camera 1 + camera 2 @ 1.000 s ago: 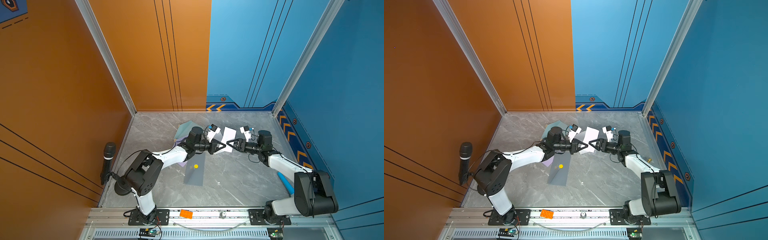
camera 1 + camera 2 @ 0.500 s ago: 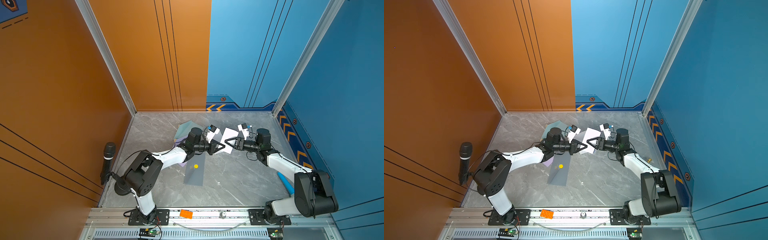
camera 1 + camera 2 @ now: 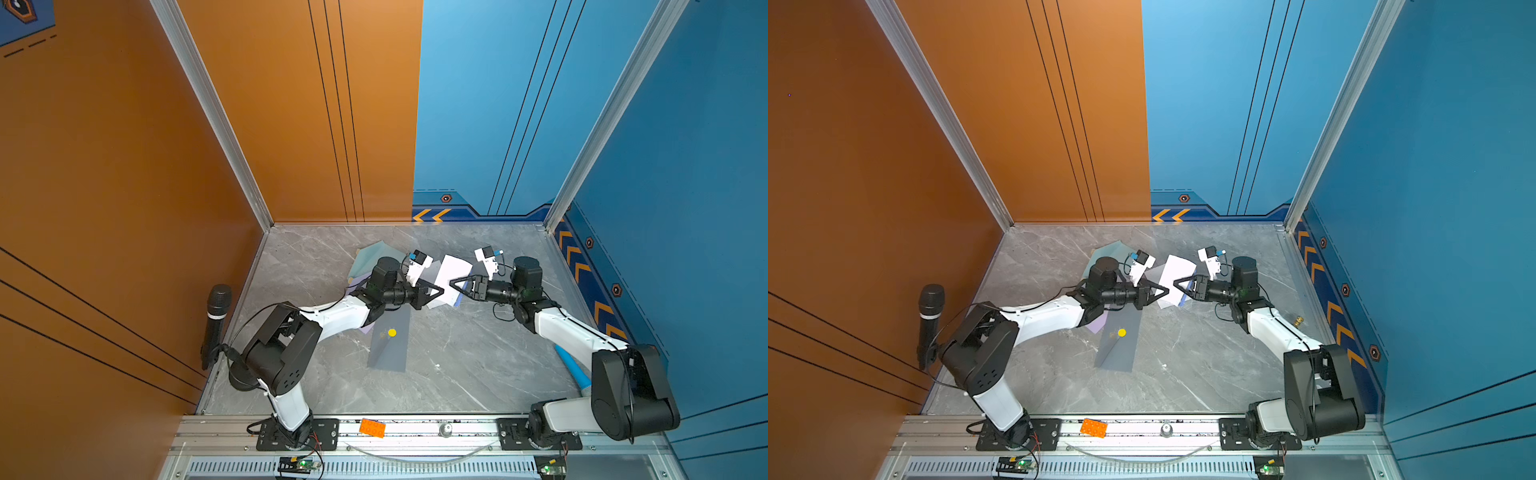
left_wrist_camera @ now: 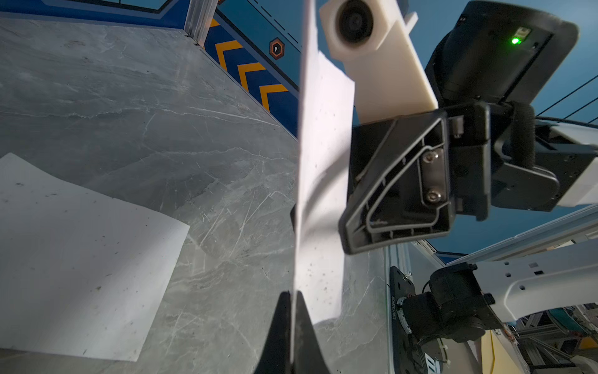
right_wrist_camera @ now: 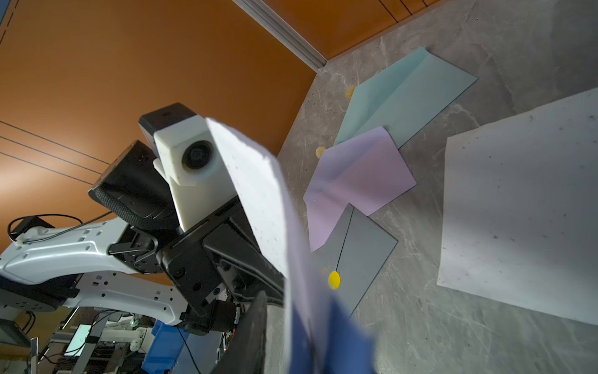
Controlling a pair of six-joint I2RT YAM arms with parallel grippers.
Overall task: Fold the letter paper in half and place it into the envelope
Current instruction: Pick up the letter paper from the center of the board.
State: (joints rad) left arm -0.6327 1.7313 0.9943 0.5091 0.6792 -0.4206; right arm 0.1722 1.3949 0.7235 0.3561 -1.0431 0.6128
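Note:
The white letter paper (image 3: 453, 268) (image 3: 1177, 270) is held up off the table, edge-on in the left wrist view (image 4: 320, 162). My left gripper (image 3: 439, 291) (image 4: 293, 296) is shut on its lower edge. My right gripper (image 3: 454, 284) (image 3: 1177, 284) faces it from the other side, jaws straddling the paper (image 5: 259, 194). One dark finger (image 5: 255, 323) stands a small gap off the sheet; a blurred blue shape hides the other. The grey envelope (image 3: 388, 345) (image 5: 359, 255) with a yellow dot lies flat, below and in front of the grippers.
A second white sheet (image 4: 81, 259) (image 5: 517, 210) lies flat on the marble table. A teal envelope (image 5: 404, 94) and a lilac one (image 5: 356, 175) lie behind the left arm. A microphone (image 3: 216, 316) stands at the left edge, a blue object (image 3: 573, 365) at the right.
My right gripper has moved left to the held paper and its jaws have narrowed around the sheet's edge. The left gripper has kept its grip in place.

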